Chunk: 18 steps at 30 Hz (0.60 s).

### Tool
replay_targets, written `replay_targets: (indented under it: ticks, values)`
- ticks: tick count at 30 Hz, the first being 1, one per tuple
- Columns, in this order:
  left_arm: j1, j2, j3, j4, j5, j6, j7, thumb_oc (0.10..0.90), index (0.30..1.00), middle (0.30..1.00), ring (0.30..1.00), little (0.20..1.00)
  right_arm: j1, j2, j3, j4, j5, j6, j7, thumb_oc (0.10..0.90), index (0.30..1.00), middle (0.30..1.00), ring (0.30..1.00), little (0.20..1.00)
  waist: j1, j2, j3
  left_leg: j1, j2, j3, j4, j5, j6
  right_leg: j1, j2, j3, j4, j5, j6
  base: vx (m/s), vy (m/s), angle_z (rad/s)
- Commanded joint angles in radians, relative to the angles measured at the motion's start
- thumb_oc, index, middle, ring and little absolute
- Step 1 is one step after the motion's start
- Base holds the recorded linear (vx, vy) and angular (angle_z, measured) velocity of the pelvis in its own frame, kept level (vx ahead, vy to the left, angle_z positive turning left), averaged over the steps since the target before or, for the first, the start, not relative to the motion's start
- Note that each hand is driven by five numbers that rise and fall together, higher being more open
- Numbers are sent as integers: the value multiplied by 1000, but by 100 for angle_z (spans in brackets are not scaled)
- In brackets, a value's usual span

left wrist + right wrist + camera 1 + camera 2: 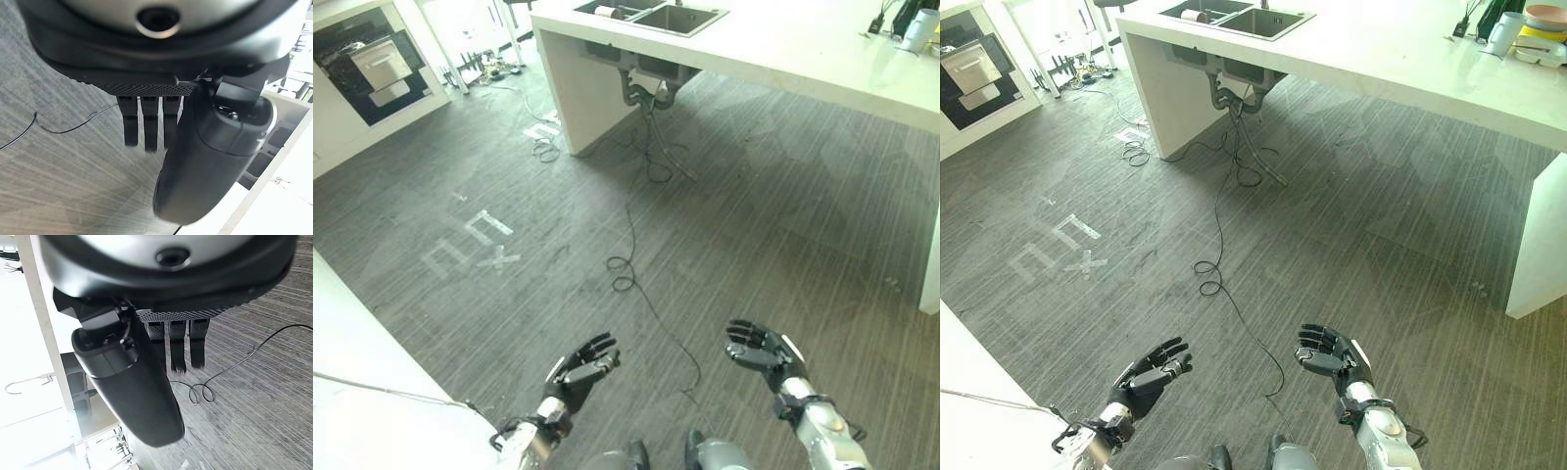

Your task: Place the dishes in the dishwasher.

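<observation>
My left hand [579,370] and my right hand [759,351] hover high over the grey striped floor, both half open with slightly curled fingers and holding nothing. In the left wrist view the left hand's fingers [144,125] point out over the floor; the right hand's fingers [178,347] do the same in the right wrist view. A white counter [803,49] with a steel sink [656,15] stands far ahead. Dishes [1542,29] and a white cup [1506,31] rest on the counter's far right end. A dark built-in appliance [372,64] sits in the white cabinets at the far left.
Drain pipes [646,93] hang under the sink, and a thin black cable [631,245] trails across the floor from there. White tape marks [470,245] lie on the floor at left. A white surface edge [362,392] runs along the lower left, close to my left arm.
</observation>
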Motion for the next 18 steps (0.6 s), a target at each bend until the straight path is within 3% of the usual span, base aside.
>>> replay_targets:
  ticks: [1,12,18]
  values:
    - [-16,43,15,-96,-23,-34,-61,800,900,900,900,900,-42,-9,-3,-85,45,-64,28,800,900,900,900,900,13,-14,-45,-34,56,-39,97,-146,-73,50,-44,-15,-15,-93,88,12,-35,2]
    - [-9,38,28,-90,-13,-44,-11,800,900,900,900,900,-39,-11,21,-75,47,-40,44,800,900,900,900,900,18,-14,-36,-30,70,-41,97,-135,-83,61,-36,-33,-15,-103,76,25,-66,6]
    - [-16,53,20,-70,136,-109,89,800,900,900,900,900,-43,-21,31,-78,35,-40,63,800,900,900,900,900,19,-28,-21,7,46,-34,97,-122,-82,67,-35,-21,-15,-106,58,65,-105,2]
